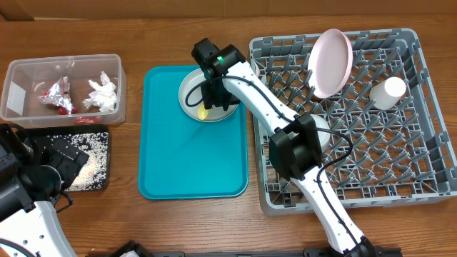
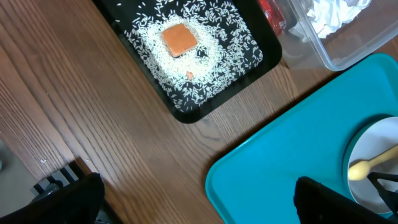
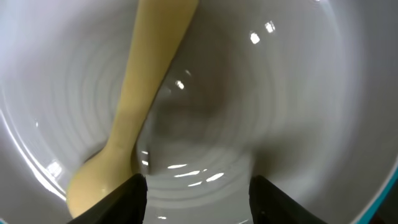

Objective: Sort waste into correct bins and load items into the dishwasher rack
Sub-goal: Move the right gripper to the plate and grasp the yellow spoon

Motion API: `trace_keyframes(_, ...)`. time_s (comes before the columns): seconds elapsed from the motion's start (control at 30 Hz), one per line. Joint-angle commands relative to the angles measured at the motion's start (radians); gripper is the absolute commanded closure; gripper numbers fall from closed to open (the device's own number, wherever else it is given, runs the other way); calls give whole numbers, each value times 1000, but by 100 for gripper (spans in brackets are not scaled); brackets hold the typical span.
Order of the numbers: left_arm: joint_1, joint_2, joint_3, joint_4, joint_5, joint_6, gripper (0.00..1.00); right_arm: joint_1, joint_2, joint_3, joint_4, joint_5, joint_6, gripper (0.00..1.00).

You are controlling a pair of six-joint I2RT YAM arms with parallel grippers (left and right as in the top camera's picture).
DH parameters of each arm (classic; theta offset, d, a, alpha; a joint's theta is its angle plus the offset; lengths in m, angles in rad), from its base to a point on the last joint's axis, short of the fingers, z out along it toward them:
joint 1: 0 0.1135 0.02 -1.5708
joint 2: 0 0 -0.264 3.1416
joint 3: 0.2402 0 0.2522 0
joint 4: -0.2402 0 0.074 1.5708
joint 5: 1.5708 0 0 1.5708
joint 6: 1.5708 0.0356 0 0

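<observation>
**Desk:** Where is your right tool?

**Operator:** My right tool [image 3: 199,186] hangs low over the grey plate [image 1: 189,93], which sits on the teal tray [image 1: 186,164]. Its fingers stand moderately apart, with only bare plate between them. The yellow spoon [image 3: 149,93] lies on the plate, its bowl just beside one finger. I can't tell whether they touch.

**Desk:** And the left?

**Operator:** My left tool [image 2: 199,186] is spread wide and holds nothing, above the desk [image 2: 93,112] near the teal tray's corner.

**Desk:** The bins?

**Operator:** The black tray [image 2: 186,115] holds scattered rice [image 2: 211,62] with the orange cube [image 2: 179,38] on top. Just beside it, I see tissue [image 1: 103,94] in the clear tub [image 1: 18,93], and silver and red wrappers [image 1: 58,95].

**Desk:** The rack?

**Operator:** In the rack [image 1: 428,164] the pink plate [image 1: 330,63] stands on edge among the pegs. The white cup [image 1: 388,93] lies on its side near it.
</observation>
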Motion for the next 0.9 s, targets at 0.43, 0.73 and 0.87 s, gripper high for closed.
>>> trace_keyframes(0.43,7,2,-4,0,-10,-14,0,-5,-37,183,-58,-144,128,44)
trace_keyframes(0.73,7,2,-4,0,-10,-14,0,44,-35,143,-48,-39,373,44)
trace_keyframes(0.87,7,2,-4,0,-10,-14,0,85,-35,94,-12,13,422,44)
